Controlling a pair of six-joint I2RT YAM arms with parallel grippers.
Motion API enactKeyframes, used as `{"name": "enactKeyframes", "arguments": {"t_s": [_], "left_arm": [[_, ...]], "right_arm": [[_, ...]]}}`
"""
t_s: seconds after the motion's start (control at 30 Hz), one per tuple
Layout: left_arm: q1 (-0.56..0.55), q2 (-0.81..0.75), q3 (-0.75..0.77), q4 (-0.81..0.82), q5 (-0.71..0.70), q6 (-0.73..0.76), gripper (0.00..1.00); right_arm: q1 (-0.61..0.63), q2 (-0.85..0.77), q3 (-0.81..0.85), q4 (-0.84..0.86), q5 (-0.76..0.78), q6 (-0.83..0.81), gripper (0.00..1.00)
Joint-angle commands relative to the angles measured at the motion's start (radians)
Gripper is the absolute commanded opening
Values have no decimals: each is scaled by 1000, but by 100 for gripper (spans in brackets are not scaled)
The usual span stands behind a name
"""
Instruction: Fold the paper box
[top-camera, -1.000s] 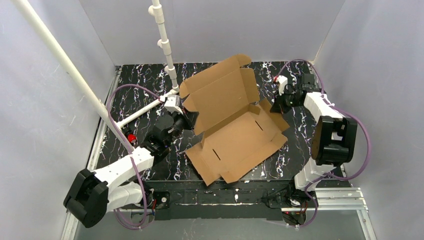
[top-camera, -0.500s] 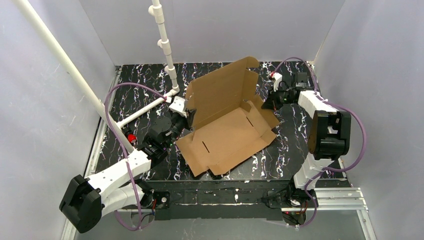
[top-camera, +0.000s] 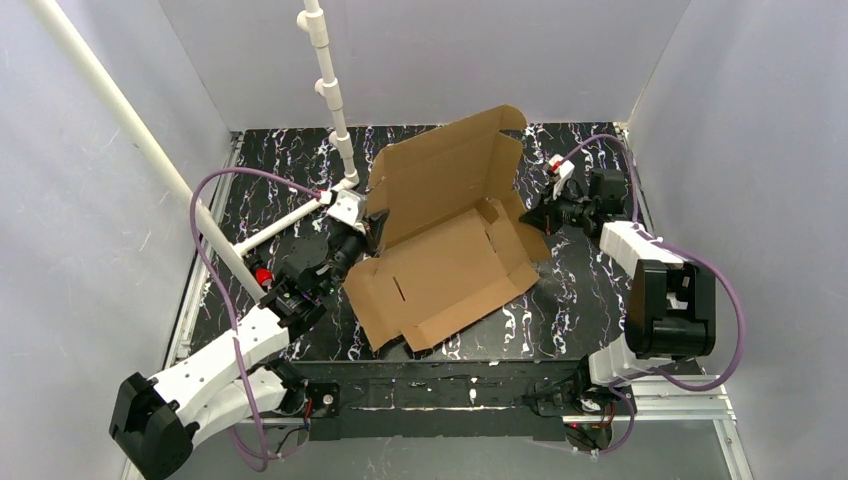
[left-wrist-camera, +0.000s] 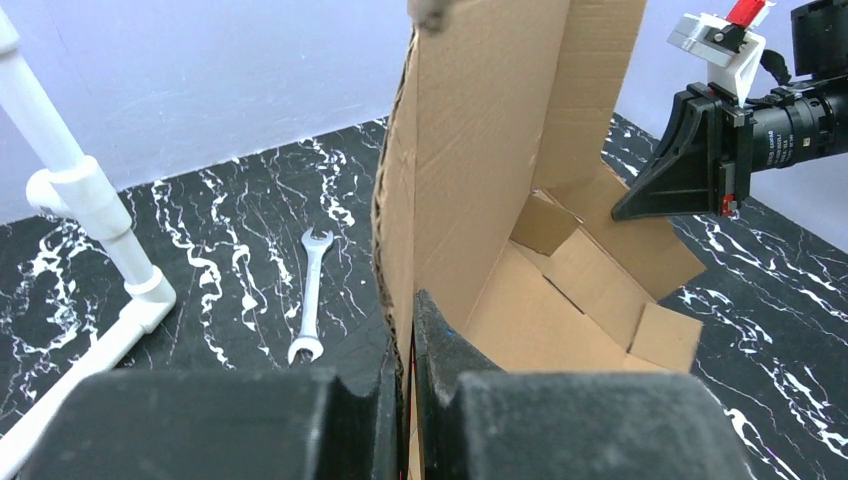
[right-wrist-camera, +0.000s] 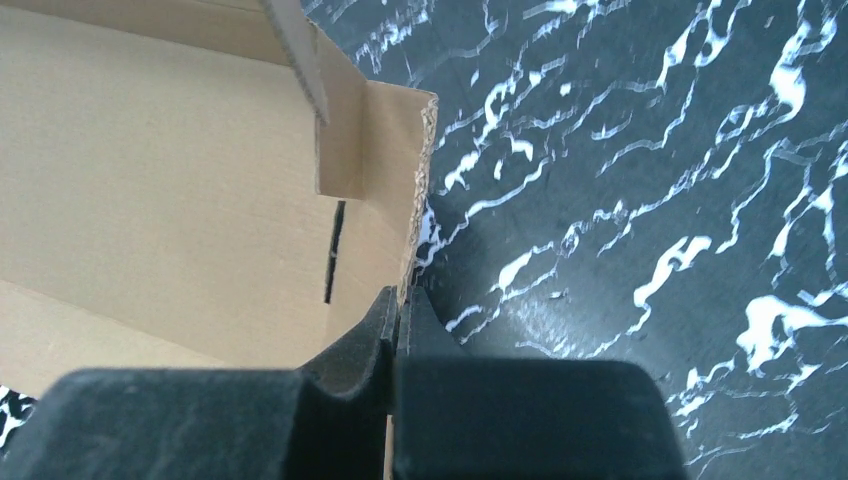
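Clamping the paper box (top-camera: 440, 250), left claw (left-wrist-camera: 404, 318) pinches its raised panel; right claw (right-wrist-camera: 400, 305) pinches a flap.

Black white-veined tabletop (top-camera: 575, 300) carrying paper box (top-camera: 450, 270), small wrench (left-wrist-camera: 311, 290) just left of it, white pipe (top-camera: 290, 215) farther left.

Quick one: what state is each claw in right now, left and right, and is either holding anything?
Left claw: closed, pinching the edge of the paper box's raised panel.
Right claw: closed, pinching a side flap of the paper box.
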Motion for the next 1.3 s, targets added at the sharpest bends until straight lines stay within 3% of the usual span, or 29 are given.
{"name": "enactKeyframes", "arguments": {"t_s": [0.0, 0.33, 0.63, 0.97, 1.27], "left_arm": [[-10, -45, 52, -20, 36, 67, 0], [-10, -44, 169, -40, 192, 229, 0], [-10, -19, 239, -73, 339, 332, 0], [-9, -85, 139, -79, 424, 258, 0], [-10, -102, 100, -80, 478, 228, 0]], "right_arm": [[10, -64, -37, 261, -101, 71, 1], [9, -60, -46, 594, -124, 177, 1], [10, -7, -164, 1041, -55, 391, 1], [9, -29, -323, 1140, -22, 343, 3], [9, -77, -391, 1043, -76, 226, 8]]}}
